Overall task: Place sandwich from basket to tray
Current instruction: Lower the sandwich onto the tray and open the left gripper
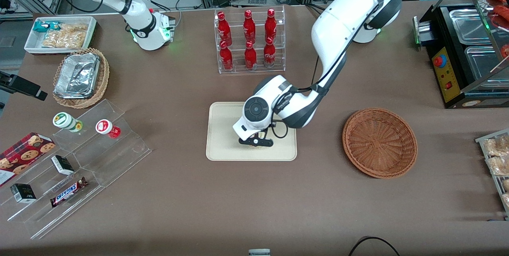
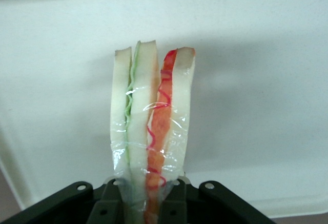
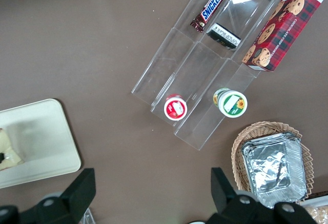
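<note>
My left gripper (image 1: 256,141) is down low over the cream-beige tray (image 1: 222,136), shut on the sandwich (image 2: 151,121). The clear-wrapped wedge of white bread with green and red filling sticks out from between the two fingers (image 2: 177,196) over the tray's surface (image 2: 256,80). The gripper (image 2: 146,196) pinches its narrow end. I cannot tell whether the sandwich touches the tray. The right wrist view catches a corner of the sandwich (image 3: 7,152) over the tray (image 3: 46,137). The round reddish-brown wicker basket (image 1: 379,142) lies beside the tray, toward the working arm's end, with nothing in it.
A clear rack of red bottles (image 1: 249,41) stands farther from the front camera than the tray. Toward the parked arm's end are acrylic steps with snacks (image 1: 79,156), an oval wicker basket of foil containers (image 1: 81,77) and a white bin (image 1: 59,33). A black appliance (image 1: 465,57) stands at the working arm's end.
</note>
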